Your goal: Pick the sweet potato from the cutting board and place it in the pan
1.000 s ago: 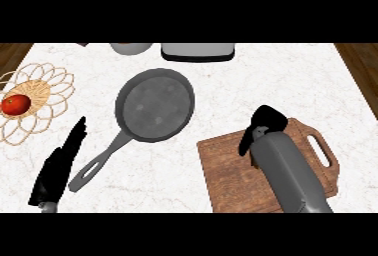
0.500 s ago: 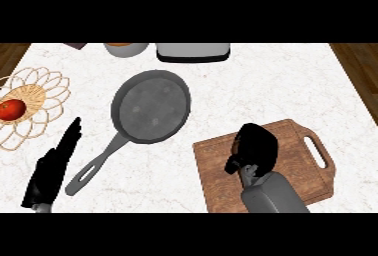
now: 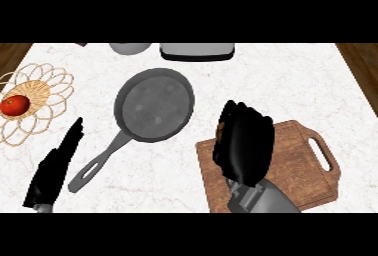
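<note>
Black right hand over cutting board, fingers curled

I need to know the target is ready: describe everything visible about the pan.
The pan is a dark grey, metal-looking frying pan, round with a low rim and nothing inside. It lies flat on the white marbled counter, left of the cutting board. Its long grey handle, with a hanging slot at the end, points toward the lower left. Neither hand touches it.

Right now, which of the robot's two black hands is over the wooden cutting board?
The right hand is; it hangs over the cutting board. The left hand sits at the white counter's left side, beside the pan handle.
</note>
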Robot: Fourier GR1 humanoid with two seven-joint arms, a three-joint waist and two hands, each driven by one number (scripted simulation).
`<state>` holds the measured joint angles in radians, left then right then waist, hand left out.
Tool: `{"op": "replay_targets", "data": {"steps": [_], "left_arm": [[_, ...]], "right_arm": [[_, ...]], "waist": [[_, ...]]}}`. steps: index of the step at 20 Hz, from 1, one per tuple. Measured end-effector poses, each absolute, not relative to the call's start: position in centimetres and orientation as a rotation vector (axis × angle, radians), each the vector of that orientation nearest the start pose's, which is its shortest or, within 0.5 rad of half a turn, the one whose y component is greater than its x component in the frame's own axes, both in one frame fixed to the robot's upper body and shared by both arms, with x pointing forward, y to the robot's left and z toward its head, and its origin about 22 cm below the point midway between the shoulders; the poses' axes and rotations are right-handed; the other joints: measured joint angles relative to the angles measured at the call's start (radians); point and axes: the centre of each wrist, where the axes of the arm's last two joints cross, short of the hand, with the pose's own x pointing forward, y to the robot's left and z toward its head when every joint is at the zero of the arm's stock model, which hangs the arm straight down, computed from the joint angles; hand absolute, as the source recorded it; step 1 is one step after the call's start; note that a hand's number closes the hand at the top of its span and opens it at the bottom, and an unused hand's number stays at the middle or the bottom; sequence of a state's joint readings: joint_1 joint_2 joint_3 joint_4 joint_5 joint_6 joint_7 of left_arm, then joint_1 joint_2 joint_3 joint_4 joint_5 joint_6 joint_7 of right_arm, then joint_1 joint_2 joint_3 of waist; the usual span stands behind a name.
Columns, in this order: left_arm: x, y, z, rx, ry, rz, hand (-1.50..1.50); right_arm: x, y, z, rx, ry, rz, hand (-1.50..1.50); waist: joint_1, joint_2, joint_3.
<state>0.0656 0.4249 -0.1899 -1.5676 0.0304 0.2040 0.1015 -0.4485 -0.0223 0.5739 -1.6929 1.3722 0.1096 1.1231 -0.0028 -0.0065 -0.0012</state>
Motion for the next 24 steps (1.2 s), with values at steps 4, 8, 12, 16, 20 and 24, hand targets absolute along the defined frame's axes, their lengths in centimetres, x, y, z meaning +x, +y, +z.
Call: {"op": "replay_targets", "data": {"steps": [4,8,12,16,20,24], "left_arm": [[22.2,28.3,0.6,0.329,-1.383,-0.271,0.00],[22.6,27.7,0.8,0.324,-1.392,-0.281,0.00],[23.4,27.2,1.5,0.315,-1.405,-0.290,0.00],[23.8,26.9,1.2,0.304,-1.410,-0.302,0.00],[23.7,26.4,0.8,0.286,-1.416,-0.319,0.00],[24.3,25.9,1.4,0.272,-1.433,-0.340,0.00]], "right_arm": [[27.1,-4.3,14.4,-1.342,-1.326,0.691,1.50],[30.1,-3.2,15.1,-1.293,-1.349,0.681,1.50],[33.1,-2.6,15.7,-1.224,-1.357,0.650,1.50],[35.7,-2.6,14.8,-1.146,-1.347,0.601,1.50],[38.0,-2.5,13.5,-1.093,-1.292,0.588,1.50],[39.7,-2.8,11.4,-1.076,-1.209,0.607,1.50]], "waist": [[0.014,0.005,0.001],[0.033,0.011,0.001],[0.049,0.016,0.001],[0.065,0.022,0.001],[0.087,0.028,0.001],[0.111,0.037,0.001]]}}
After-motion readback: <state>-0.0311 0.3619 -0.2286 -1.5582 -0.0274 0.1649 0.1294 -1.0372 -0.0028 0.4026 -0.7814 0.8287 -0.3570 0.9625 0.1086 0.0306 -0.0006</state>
